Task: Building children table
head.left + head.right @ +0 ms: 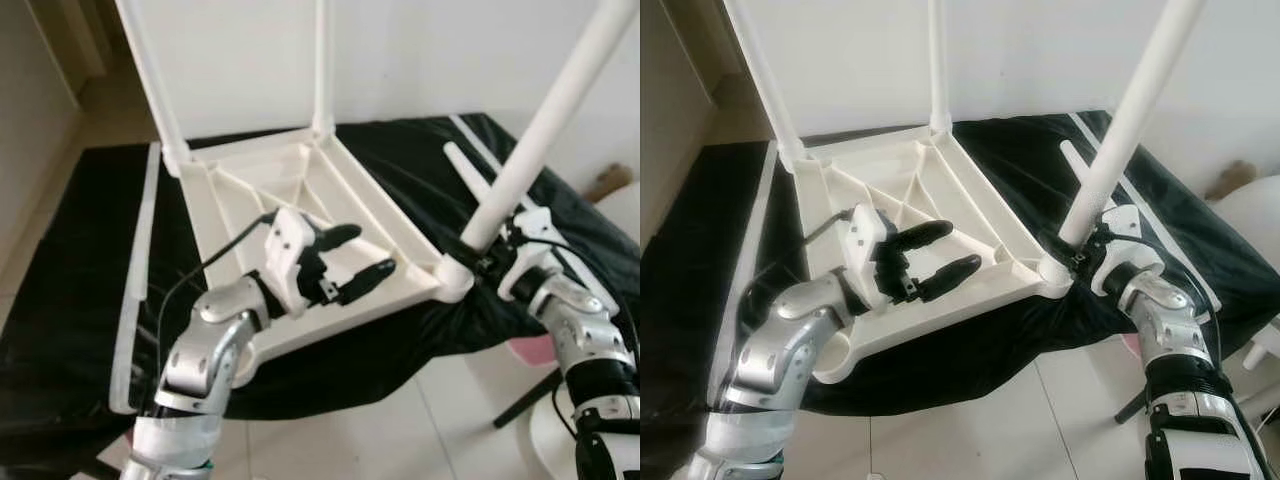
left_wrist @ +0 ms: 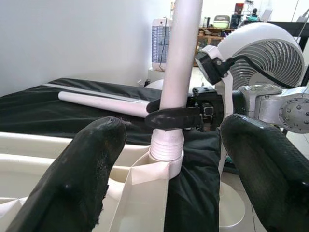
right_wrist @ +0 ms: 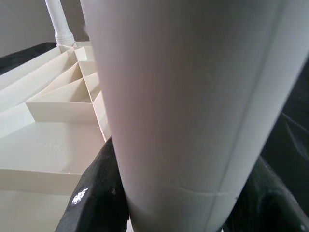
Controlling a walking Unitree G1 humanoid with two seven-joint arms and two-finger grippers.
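Lying upside down on a black sheet (image 1: 60,300), the white tabletop (image 1: 300,180) shows its ribbed underside, with two legs (image 1: 150,70) standing upright in its far corners. A third leg (image 1: 545,125) stands tilted in the near right corner socket (image 1: 452,275). The right pincer (image 1: 478,252) is clamped around this leg just above the socket, its silver forearm rising from the lower right with the wrist bent inward. The left pincer (image 1: 355,255) hovers over the tabletop's near edge, holding nothing; its fingers (image 2: 82,169) are spread wide and point toward the gripped leg, the arm bent at the elbow and reaching up from the lower left. A fourth leg (image 1: 475,180) lies loose on the sheet behind the socket. A long white strip (image 1: 135,290) lies along the sheet's left side. A white fan (image 2: 270,58) stands past the right arm.
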